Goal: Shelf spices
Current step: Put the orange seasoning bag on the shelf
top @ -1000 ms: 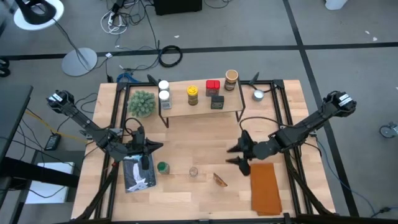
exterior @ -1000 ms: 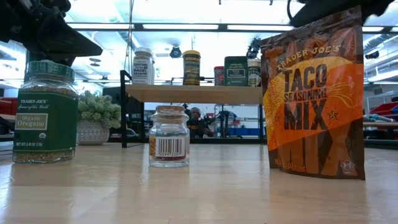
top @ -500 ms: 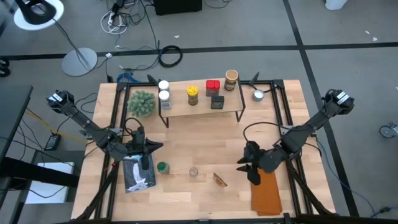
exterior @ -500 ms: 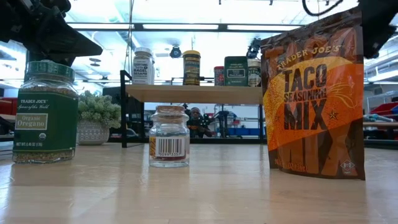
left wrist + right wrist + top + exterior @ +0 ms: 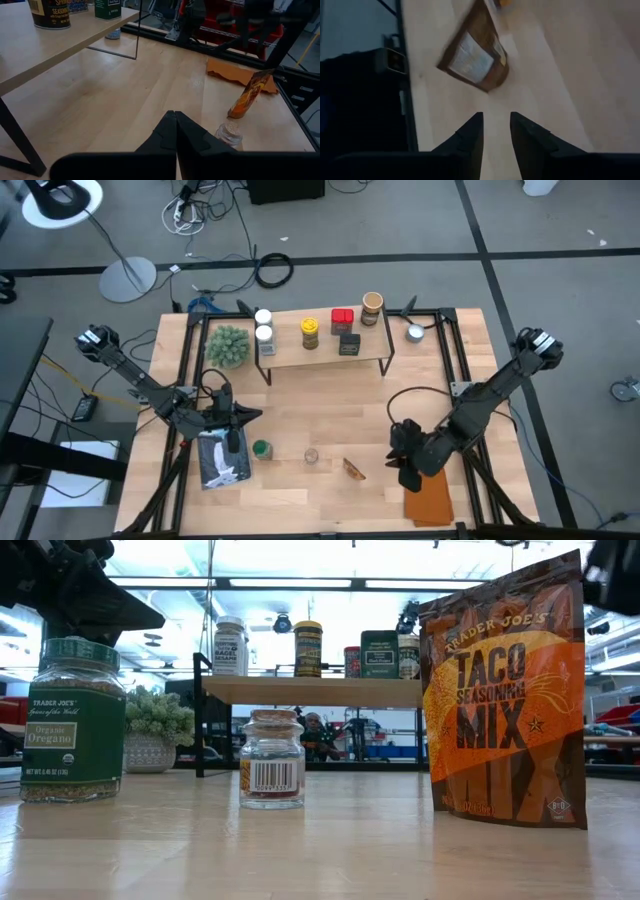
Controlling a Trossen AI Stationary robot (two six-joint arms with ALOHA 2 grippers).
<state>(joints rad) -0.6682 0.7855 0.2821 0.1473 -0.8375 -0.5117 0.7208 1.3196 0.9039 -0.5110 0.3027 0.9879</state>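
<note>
The shelf (image 5: 325, 350) stands at the far middle on its wire legs and carries several spices (image 5: 310, 332). A green-lidded oregano jar (image 5: 261, 448), a small clear jar (image 5: 311, 456) and a taco seasoning pouch (image 5: 353, 469) stand upright on the table near the front. My left gripper (image 5: 252, 417) hovers shut just beyond the oregano jar, touching nothing. My right gripper (image 5: 400, 462) hangs to the right of the pouch (image 5: 475, 55), tipped down. A narrow gap shows between its fingers (image 5: 495, 125), with nothing in it.
An orange cloth (image 5: 430, 495) lies at the near right, under my right arm. A dark printed packet (image 5: 222, 460) lies at the near left. A fuzzy green plant ball (image 5: 228, 345) stands left of the shelf and a silver cup (image 5: 415, 332) right of it.
My right gripper has swung from the table's middle toward the near edge, ending over the orange cloth's far end. It has tipped further downward, and the gap between its fingers has narrowed.
</note>
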